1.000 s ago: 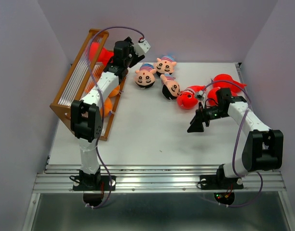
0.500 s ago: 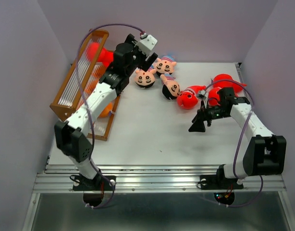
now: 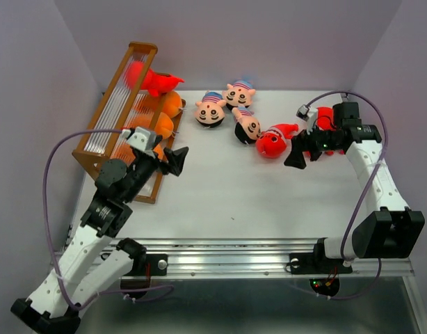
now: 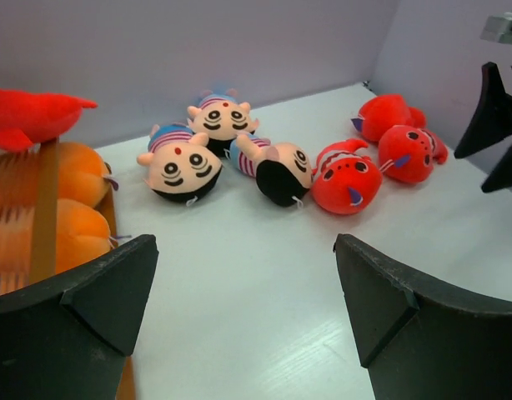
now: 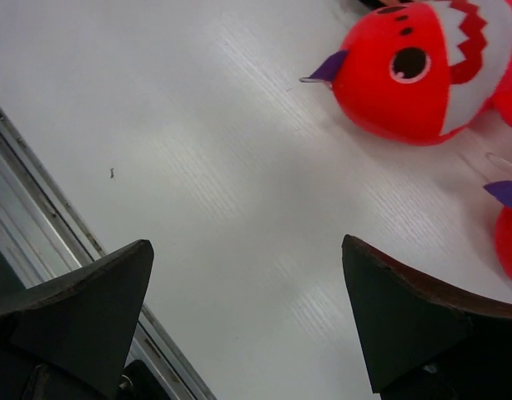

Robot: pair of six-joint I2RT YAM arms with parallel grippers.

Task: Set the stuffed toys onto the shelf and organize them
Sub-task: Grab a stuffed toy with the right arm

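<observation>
The shelf point(image 3: 106, 136) stands at the table's left, with a red stuffed toy point(image 3: 149, 78) on its top tier and three orange ones point(image 3: 165, 115) lower down. On the table lie three doll heads point(image 3: 210, 111) point(image 4: 181, 162) and, to their right, red toys point(image 3: 272, 141) point(image 4: 343, 179) point(image 5: 414, 71). My left gripper point(image 3: 177, 160) point(image 4: 243, 275) hangs open and empty by the shelf's near end, facing the toys. Just right of the nearest red toy, my right gripper point(image 3: 297, 156) point(image 5: 248, 283) is open over bare table and holds nothing.
Grey walls close in the table at the back and both sides. A metal rail point(image 3: 227, 257) runs along the near edge and shows at the lower left of the right wrist view point(image 5: 39, 242). The right arm partly hides a red toy point(image 3: 326, 115).
My left arm has swung away from the shelf's top toward the near end and its jaws have widened; the red toy stays on the top tier. My right gripper moved farther back and right.
</observation>
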